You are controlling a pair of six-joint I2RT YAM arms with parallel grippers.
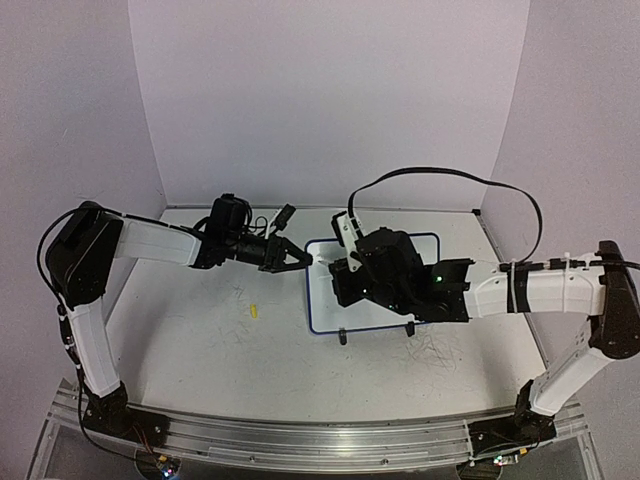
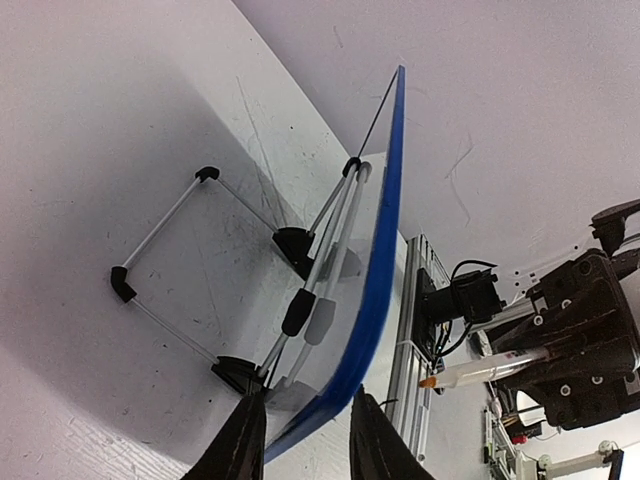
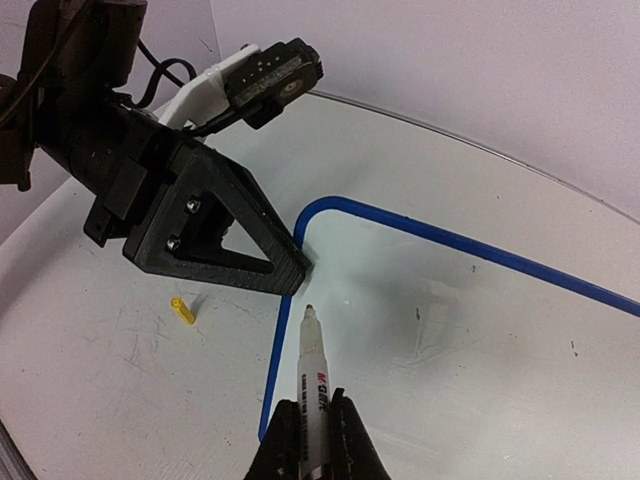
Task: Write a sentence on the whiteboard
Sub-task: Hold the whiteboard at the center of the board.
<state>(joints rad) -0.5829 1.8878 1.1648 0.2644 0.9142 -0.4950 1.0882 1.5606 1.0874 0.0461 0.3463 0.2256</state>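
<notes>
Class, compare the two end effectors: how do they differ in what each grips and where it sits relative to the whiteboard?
The left end effector pinches the blue rim of the whiteboard at a corner; the right end effector grips a white marker. The left reaches in from beside the board; the right hangs over its face, marker tip near that corner. Both are black, two-fingered and gripping.

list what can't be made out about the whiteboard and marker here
- whiteboard face: in the top external view the right hand covers much of it
- left wrist view: only the board's back and rim show
- marker tip: the right wrist view cannot show whether it touches the board
</notes>
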